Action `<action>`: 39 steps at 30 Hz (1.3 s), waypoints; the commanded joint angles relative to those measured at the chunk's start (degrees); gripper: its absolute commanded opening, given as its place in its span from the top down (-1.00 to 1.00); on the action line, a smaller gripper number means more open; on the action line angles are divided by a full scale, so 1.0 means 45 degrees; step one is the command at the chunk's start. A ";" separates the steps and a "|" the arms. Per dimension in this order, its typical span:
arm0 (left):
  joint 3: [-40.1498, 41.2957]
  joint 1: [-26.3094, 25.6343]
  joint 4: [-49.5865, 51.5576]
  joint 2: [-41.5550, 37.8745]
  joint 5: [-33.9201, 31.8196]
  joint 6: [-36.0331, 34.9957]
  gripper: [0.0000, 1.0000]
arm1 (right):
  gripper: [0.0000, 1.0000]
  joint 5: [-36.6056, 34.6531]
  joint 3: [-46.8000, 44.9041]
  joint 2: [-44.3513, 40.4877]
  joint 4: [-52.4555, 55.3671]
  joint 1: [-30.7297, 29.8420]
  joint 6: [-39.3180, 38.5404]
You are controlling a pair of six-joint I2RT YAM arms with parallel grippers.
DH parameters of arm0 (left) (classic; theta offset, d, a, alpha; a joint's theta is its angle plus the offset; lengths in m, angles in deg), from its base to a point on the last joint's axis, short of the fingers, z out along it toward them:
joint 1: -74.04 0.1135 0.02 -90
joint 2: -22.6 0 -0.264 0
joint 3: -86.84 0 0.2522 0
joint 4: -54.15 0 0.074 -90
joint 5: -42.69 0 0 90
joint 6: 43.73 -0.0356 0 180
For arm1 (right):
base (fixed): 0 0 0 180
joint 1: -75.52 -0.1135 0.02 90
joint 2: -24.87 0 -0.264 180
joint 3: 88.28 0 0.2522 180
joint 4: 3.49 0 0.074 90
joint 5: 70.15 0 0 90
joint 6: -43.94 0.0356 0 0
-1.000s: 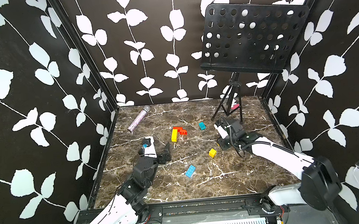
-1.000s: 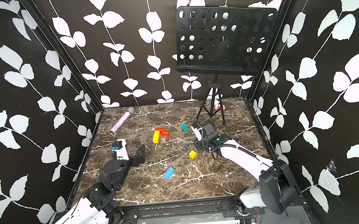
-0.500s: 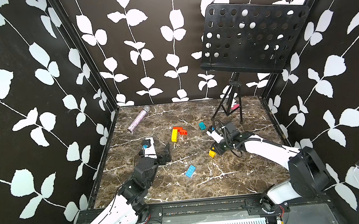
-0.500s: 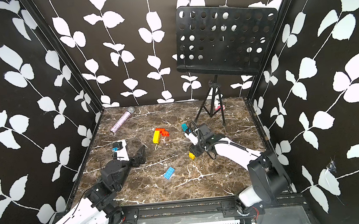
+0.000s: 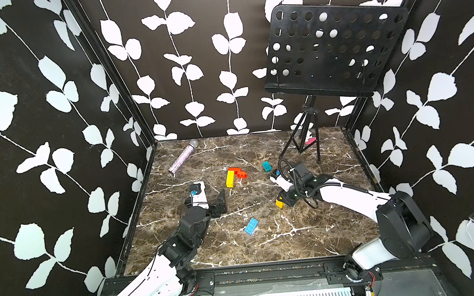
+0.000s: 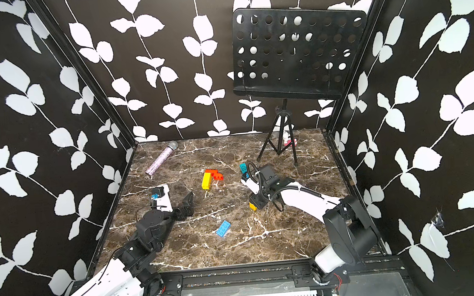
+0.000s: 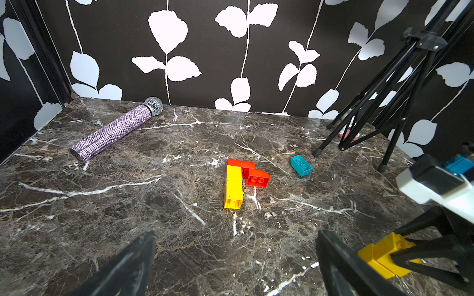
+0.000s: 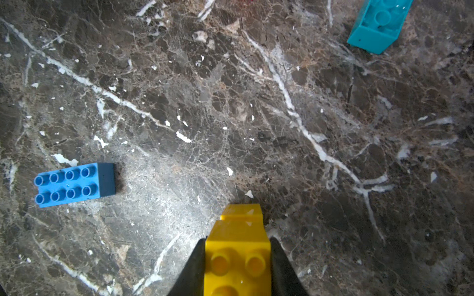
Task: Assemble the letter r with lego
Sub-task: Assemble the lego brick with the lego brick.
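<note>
- Yellow pair [image 7: 384,252] of studded bricks, joined end to end, is pinched between the two black fingers of the right gripper [image 8: 238,241]. The jaws are partly closed and press on its two sides.
- The held pair sits low over the brown marble surface [image 5: 296,237], on the right half. Whether it touches the surface cannot be told.
- The left gripper [image 7: 236,234] is spread wide with nothing between its fingers. It sits well above the left-middle of the surface, facing the back wall.
- A partial build lies flat near the centre of the surface. It is a yellow column [image 5: 229,179] of two bricks with the red-orange bricks [image 5: 239,172] at its far end. One red-orange brick touches the column's top and the other steps off toward the right arm's side.
- The teal brick [image 5: 266,166] lies alone, near the right gripper on its far side. It is between the build and the tripod legs.
- The blue brick [image 5: 251,226] lies alone with its eight studs up. It is nearer the front edge, between the two arms and well apart from the build.
- A glittery purple microphone [image 5: 182,159] lies on its side toward the back left corner.
- A black perforated music stand [image 5: 335,49] stands at the back right, its tripod feet on the surface.
</note>
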 commanded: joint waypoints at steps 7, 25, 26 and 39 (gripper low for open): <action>0.0083 0.0061 -0.0406 0.0088 -0.0102 -0.0035 -0.98 | 1.00 -0.0879 0.0190 0.0645 0.0821 -0.0114 -0.0074; 0.0065 0.0061 -0.0237 -0.0024 -0.0235 -0.0131 -0.98 | 1.00 -0.0450 0.0754 0.0819 0.3381 -0.0807 0.1289; 0.0060 0.0061 -0.0241 -0.0029 -0.0235 -0.0127 -0.98 | 1.00 -0.0436 0.0772 0.0898 0.3446 -0.0841 0.1444; -0.0002 0.0063 -0.0115 -0.0123 -0.0381 -0.0345 -0.98 | 1.00 -0.2859 -0.2014 -0.0579 0.0563 -0.2422 0.5323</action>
